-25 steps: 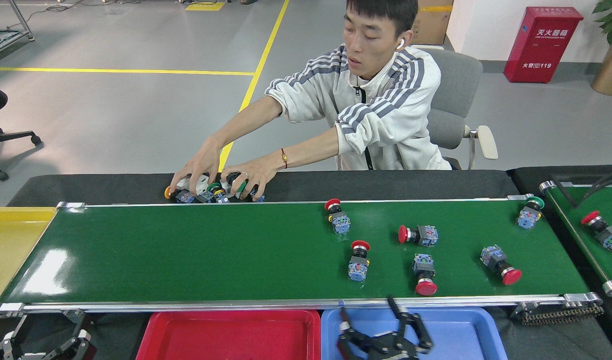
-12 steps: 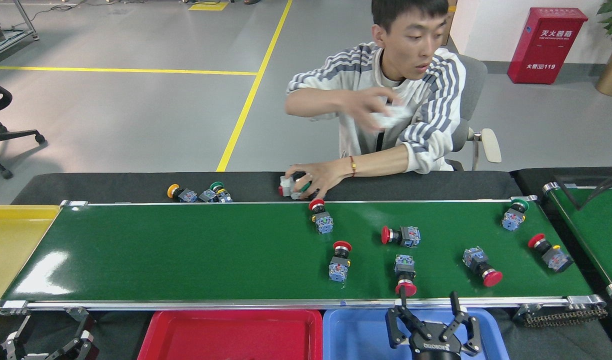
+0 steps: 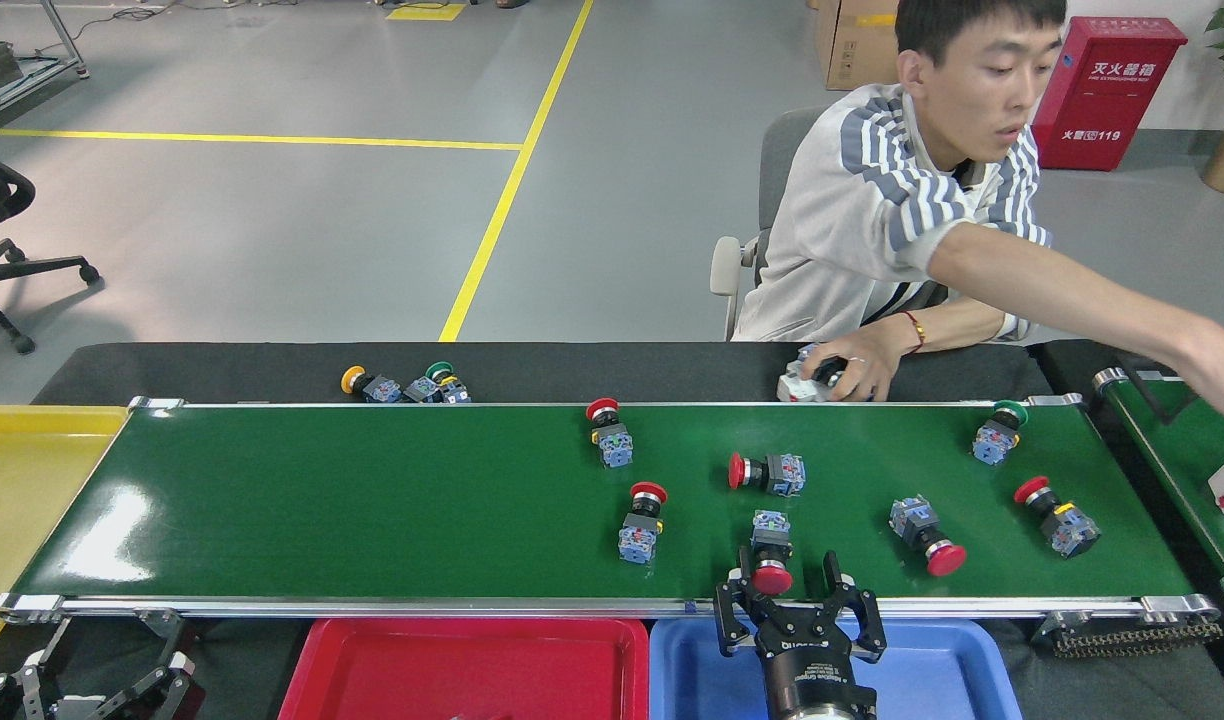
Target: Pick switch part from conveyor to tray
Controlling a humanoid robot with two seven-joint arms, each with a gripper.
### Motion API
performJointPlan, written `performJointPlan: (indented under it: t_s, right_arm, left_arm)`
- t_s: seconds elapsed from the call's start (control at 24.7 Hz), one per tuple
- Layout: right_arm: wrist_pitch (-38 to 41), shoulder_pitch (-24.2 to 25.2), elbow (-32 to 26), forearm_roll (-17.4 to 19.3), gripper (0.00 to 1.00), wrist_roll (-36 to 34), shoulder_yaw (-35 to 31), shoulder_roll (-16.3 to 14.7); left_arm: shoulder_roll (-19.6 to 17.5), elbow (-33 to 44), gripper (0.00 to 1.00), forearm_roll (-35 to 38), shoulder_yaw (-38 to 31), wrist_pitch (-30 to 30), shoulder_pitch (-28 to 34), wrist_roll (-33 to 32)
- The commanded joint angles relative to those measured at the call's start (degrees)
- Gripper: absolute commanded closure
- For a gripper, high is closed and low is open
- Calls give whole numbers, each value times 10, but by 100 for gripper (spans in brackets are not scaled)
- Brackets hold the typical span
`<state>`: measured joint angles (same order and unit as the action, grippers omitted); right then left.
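Far left, the flat yellow plastic tray [image 3: 22,480] sits at the end of the long glossy green conveyor [image 3: 372,500], and the left gripper [image 3: 92,690] idles low beside the empty red plastic tray [image 3: 462,660], just as before; its fingers are too cropped to read. On the black counter [image 3: 222,365] behind the belt, a small leftover cluster of yellow- and green-capped switches [image 3: 407,385] has not budged.

Now the action: every part on the belt has drifted left since a second ago. The red-capped switch part with the blue body [image 3: 770,550] has slid left along the near rail, and the right gripper [image 3: 798,605] has come up from over the blue plastic tray [image 3: 932,670] to meet it. Its black fingers [image 3: 834,580] stand spread wide, one either side of the red cap, gripping nothing yet. That looks like the grab lining up; closing must be timed against the moving belt.

To the right, the person's hand [image 3: 852,365] has shifted along the counter, the other arm now reaching over the shorter green belt [image 3: 1182,440].
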<state>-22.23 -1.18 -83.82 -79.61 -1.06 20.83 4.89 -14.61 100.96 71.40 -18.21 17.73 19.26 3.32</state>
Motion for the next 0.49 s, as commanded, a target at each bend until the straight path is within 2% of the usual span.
performJointPlan:
  t_s: [0.0, 0.08, 0.2, 0.28, 0.41, 0.45]
  right_arm:
    - [5, -9, -6, -4, 90, 13, 8, -3]
    - [5, -9, -6, -3, 97, 13, 17, -10]
    - [11, -7, -17, -4, 98, 12, 38, -12]
    - [32, -1, -45, -4, 98, 8, 73, -17]
    - [111, 8, -93, -5, 98, 6, 143, -48]
    - [147, 13, -101, -6, 90, 6, 172, -52]
  left_arm:
    - [-4, 7, 0, 1, 20, 1, -19, -3]
    - [-4, 7, 0, 2, 31, -1, -34, -4]
    - [-4, 7, 0, 2, 31, -1, -47, -17]
    - [-5, 7, 0, 7, 30, -1, -47, -18]
    - [-5, 7, 0, 10, 31, -1, -46, -18]
    - [-5, 7, 0, 12, 31, -1, -47, -19]
